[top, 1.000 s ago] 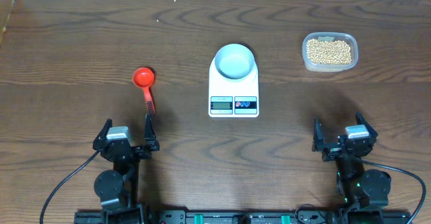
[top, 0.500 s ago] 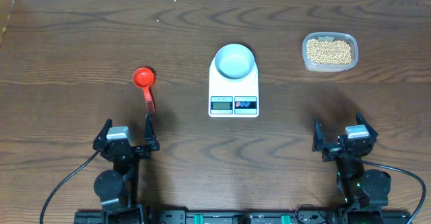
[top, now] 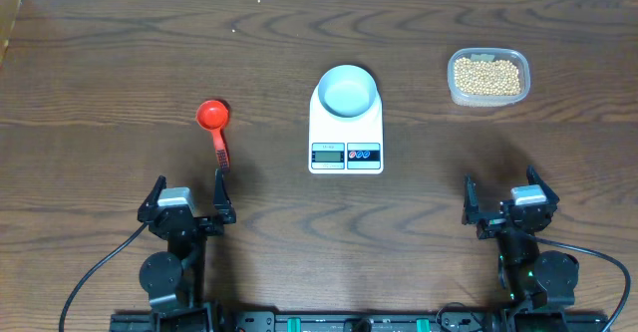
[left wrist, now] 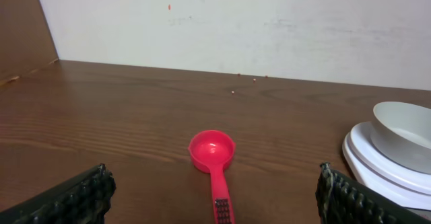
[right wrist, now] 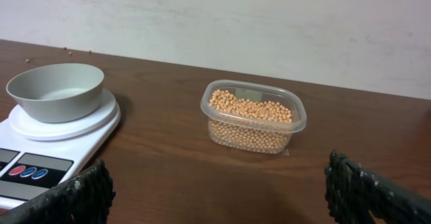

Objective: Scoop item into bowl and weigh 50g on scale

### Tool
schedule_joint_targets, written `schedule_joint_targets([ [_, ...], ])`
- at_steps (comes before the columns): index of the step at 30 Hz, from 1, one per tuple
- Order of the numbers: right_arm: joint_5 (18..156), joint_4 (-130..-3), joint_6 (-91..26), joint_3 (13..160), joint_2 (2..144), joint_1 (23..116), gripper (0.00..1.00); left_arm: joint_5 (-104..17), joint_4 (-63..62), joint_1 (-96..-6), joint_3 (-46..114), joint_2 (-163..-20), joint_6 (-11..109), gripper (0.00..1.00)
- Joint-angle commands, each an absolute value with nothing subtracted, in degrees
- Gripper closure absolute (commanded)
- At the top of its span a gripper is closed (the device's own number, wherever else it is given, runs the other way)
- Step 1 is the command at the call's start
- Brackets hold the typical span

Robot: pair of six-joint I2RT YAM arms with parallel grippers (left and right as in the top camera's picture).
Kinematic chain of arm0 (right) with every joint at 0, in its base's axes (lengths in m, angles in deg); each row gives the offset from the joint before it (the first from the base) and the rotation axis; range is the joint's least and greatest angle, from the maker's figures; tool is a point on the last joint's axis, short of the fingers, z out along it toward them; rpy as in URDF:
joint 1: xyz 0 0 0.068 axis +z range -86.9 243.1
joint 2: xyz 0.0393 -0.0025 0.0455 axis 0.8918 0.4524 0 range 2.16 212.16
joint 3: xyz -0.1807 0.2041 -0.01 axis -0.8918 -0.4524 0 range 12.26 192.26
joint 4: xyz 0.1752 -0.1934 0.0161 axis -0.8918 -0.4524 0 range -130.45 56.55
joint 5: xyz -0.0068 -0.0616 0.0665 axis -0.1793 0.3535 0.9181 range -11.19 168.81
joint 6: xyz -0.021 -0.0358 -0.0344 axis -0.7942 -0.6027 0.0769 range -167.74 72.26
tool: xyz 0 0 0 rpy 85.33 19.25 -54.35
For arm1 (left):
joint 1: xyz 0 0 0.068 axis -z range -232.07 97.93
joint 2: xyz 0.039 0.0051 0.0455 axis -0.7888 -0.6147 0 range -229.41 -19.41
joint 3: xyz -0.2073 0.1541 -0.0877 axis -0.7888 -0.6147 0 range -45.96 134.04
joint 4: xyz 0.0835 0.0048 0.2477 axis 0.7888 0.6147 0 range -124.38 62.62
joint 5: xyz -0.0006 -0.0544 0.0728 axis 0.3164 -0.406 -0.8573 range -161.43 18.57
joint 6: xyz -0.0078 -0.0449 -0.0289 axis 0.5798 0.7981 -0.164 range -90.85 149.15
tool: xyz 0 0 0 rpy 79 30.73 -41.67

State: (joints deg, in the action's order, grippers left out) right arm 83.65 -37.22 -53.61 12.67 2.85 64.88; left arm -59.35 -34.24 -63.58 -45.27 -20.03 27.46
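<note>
The white bowl (top: 348, 90) stands empty on the white scale (top: 346, 151) at the table's middle; both also show in the right wrist view, bowl (right wrist: 55, 91) and scale (right wrist: 40, 163). The tan beans (top: 486, 75) fill a clear plastic container (top: 487, 98) at the back right, and show in the right wrist view (right wrist: 252, 120). A red scoop (top: 213, 123) lies left of the scale, handle toward me; it also shows in the left wrist view (left wrist: 213, 153). My left gripper (top: 186, 200) is open and empty just short of the scoop's handle. My right gripper (top: 507, 198) is open and empty near the front right.
The bowl (left wrist: 404, 126) and scale edge (left wrist: 377, 167) show at the right of the left wrist view. A pale wall runs along the table's far edge. A few stray beans (left wrist: 233, 91) lie near the back edge.
</note>
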Motion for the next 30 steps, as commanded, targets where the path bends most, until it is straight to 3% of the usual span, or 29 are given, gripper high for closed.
schedule_joint_targets([
  [1,83.25,-37.46,-52.93,12.58,2.54,64.69,0.01,-58.63,-31.47,-63.34,-45.71,-19.68,27.53,0.02],
  [30,83.23,-37.46,-52.95,12.58,2.54,64.69,0.01,-58.61,-32.03,-63.36,-44.79,-21.32,27.55,0.02],
])
